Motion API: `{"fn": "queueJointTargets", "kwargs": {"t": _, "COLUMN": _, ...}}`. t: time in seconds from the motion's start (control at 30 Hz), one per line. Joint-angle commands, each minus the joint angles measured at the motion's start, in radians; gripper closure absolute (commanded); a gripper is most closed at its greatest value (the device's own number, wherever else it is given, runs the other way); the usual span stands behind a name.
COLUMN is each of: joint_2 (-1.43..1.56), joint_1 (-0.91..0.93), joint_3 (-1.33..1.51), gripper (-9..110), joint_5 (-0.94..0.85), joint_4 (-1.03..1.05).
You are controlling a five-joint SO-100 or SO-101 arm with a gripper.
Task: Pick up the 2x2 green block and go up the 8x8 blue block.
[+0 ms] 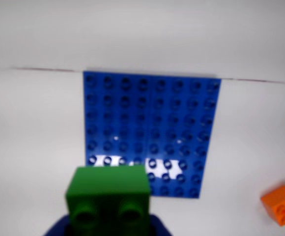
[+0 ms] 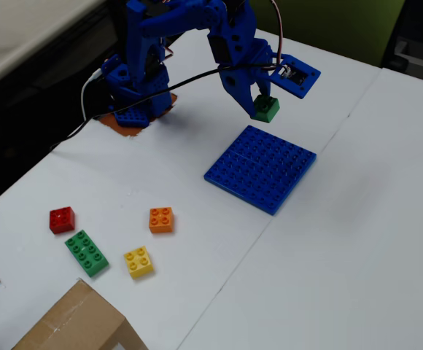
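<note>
My blue gripper (image 2: 261, 100) is shut on the small 2x2 green block (image 2: 265, 109) and holds it in the air above the far edge of the flat blue 8x8 baseplate (image 2: 261, 168). In the wrist view the green block (image 1: 108, 199) fills the lower middle, studs facing the camera, with the blue jaws showing at its sides at the bottom edge. The baseplate (image 1: 150, 128) lies flat on the white table ahead of the block.
On the white table (image 2: 328, 255) at the lower left lie a red brick (image 2: 61, 219), a longer green 2x4 brick (image 2: 87, 252), a yellow brick (image 2: 138, 262) and an orange brick (image 2: 160, 219); the orange brick also shows in the wrist view (image 1: 281, 204). A cardboard box (image 2: 73, 324) stands at the bottom edge. The arm's base (image 2: 135, 87) is at the back.
</note>
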Motion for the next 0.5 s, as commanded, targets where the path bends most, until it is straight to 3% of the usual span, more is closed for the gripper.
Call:
{"fn": "queueJointTargets", "kwargs": {"t": 0.0, "joint_2": 0.054, "joint_1": 0.003, "joint_3": -0.003, "gripper": 101, "joint_5": 0.003, "joint_4": 0.040}}
{"fn": "queueJointTargets", "kwargs": {"t": 0.47, "joint_2": 0.054, "joint_1": 0.003, "joint_3": -0.003, "gripper": 101, "joint_5": -0.002, "joint_4": 0.040}}
